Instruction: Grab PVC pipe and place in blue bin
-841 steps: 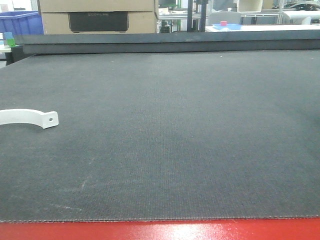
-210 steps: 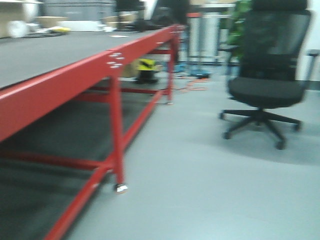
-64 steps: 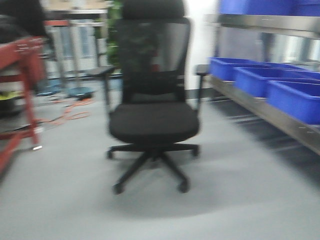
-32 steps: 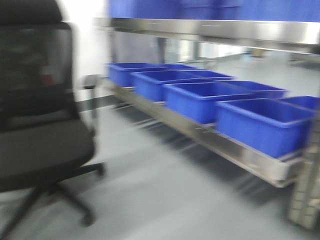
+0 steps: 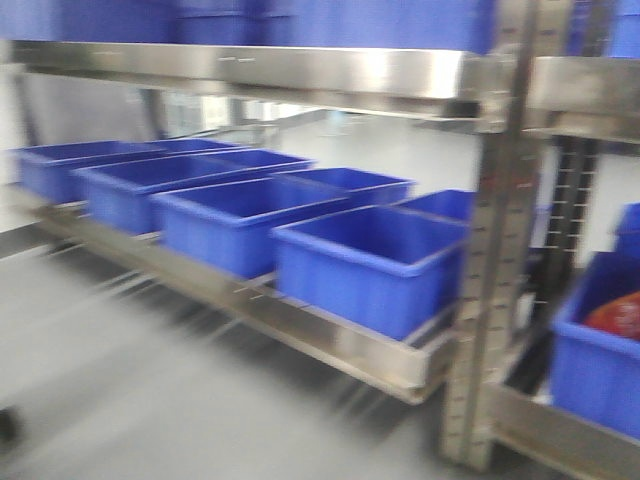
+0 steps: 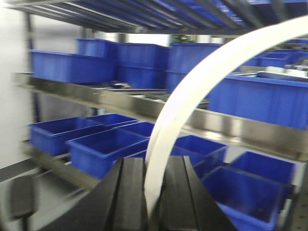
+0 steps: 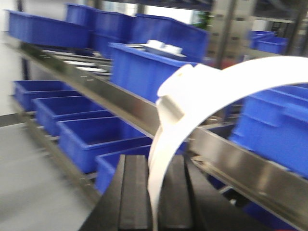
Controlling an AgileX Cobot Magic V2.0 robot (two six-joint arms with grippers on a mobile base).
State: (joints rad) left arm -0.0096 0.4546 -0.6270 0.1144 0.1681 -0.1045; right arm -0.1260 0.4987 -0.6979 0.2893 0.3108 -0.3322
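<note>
Jaws of the left gripper (image 6: 154, 162) are pressed together on the PVC pipe (image 6: 187, 91), pinching its lower end. The white strip rises from between the black jaws and arches up and to the right, running off the top right corner of the wrist view.

The right gripper (image 7: 154, 159) likewise pinches a second PVC pipe (image 7: 168, 125), which climbs from the jaws, turns at a thickened shoulder and sweeps off to the right.

The blurred front view shows open blue bins (image 5: 370, 265) in a row on a low steel rack (image 5: 500, 250).
</note>
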